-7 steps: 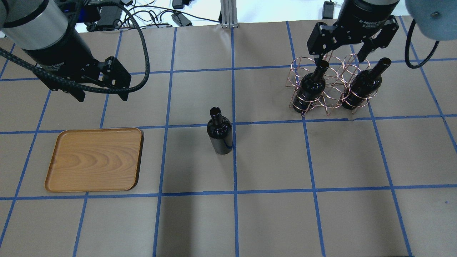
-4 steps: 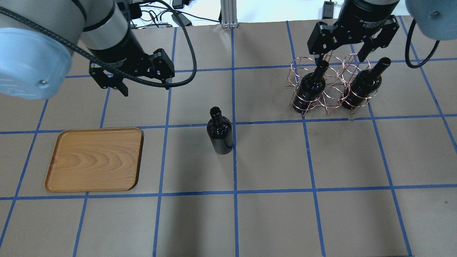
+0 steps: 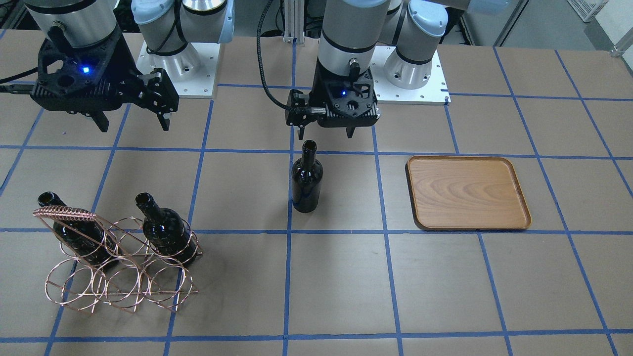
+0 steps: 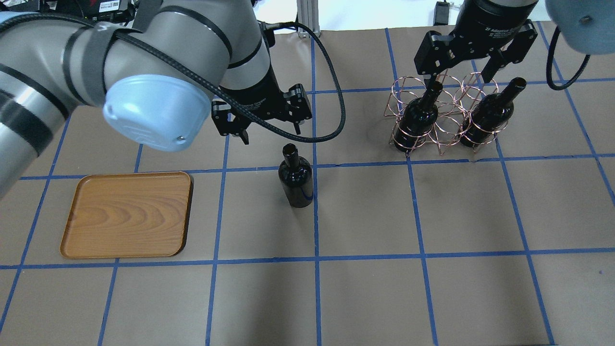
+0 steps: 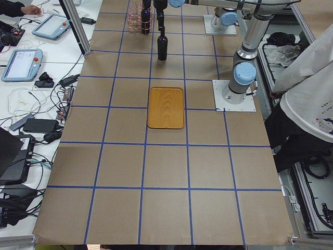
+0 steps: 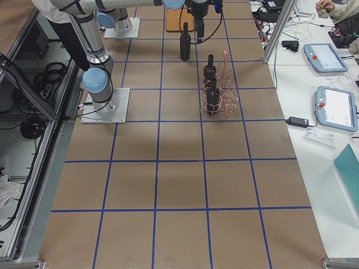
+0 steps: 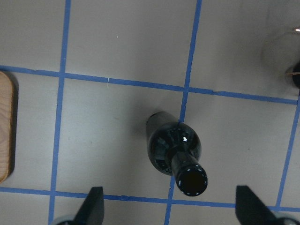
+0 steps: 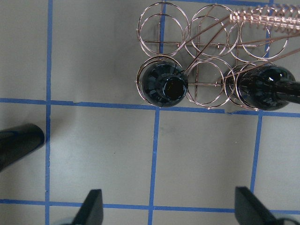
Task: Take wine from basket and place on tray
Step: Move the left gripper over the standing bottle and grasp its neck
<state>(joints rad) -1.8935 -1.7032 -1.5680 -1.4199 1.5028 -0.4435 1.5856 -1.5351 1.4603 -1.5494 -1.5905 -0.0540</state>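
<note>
Table (image 4: 365,298) covered in brown paper, marked into large squares by blue tape. Two robot arms reach over it. The left arm (image 4: 158,53), thick, grey and wrapped by a black cable, stretches toward the middle of the table. The right arm (image 4: 495,14) hangs over the table's right part.

A light-brown wooden tray (image 4: 127,214) with rounded corners and a darker rim lies flat on the robot's left side. On the right side stands a copper wire basket (image 3: 64,213) built of round rings, with a coiled-wire handle across the top. Two look-alike bottles (image 4: 419,117), dark and glossy, stand upright in its rings, with a ring between them.

A third wine bottle (image 4: 296,180), near-black with a long neck, stands upright on the table near its middle, touching a blue tape line. It is between the tray and the basket and well apart from both.

The left end effector (image 4: 271,134) hovers higher than this bottle's mouth, released, its fingers (image 7: 93,208) spread wide and holding nothing. In the wrist view the bottle's mouth lies between the two fingers, touching neither.

The right end effector (image 4: 456,78) hovers above the basket, also spread wide and gripping nothing.
</note>
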